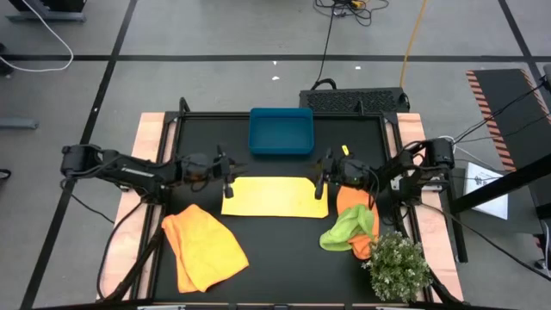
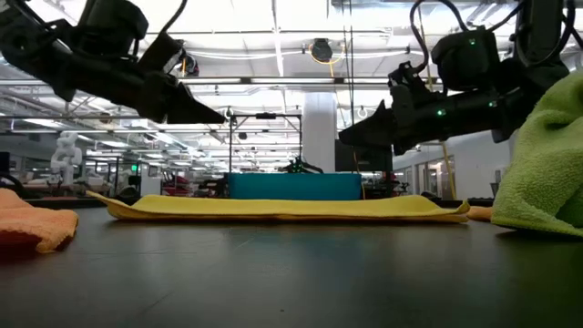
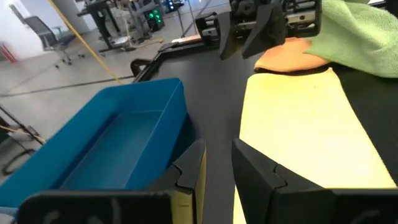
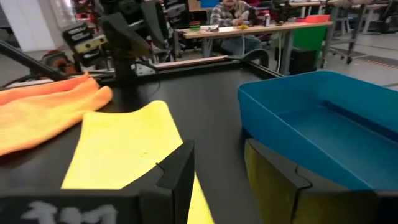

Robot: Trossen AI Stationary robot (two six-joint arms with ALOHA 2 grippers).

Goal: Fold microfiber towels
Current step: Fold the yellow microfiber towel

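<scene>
A pale yellow towel [image 1: 275, 196] lies flat on the black table as a long rectangle; the low view shows it as a thin layered strip [image 2: 282, 208]. My left gripper [image 1: 228, 181] hovers open above its far left corner [image 3: 249, 87]. My right gripper [image 1: 321, 182] hovers open above its far right corner [image 4: 155, 109]. In the low view both sets of fingertips [image 2: 219, 117] [image 2: 344, 138] stand clear above the cloth. An orange towel [image 1: 202, 248] lies crumpled at the near left. At the right, a lime green towel [image 1: 349, 226] lies on another orange towel [image 1: 351, 196].
A teal tray [image 1: 281, 131] stands at the far middle, just beyond the yellow towel and close to both grippers. A bushy green plant [image 1: 398, 265] sits at the near right corner. A person [image 4: 233, 12] sits at a table in the room beyond.
</scene>
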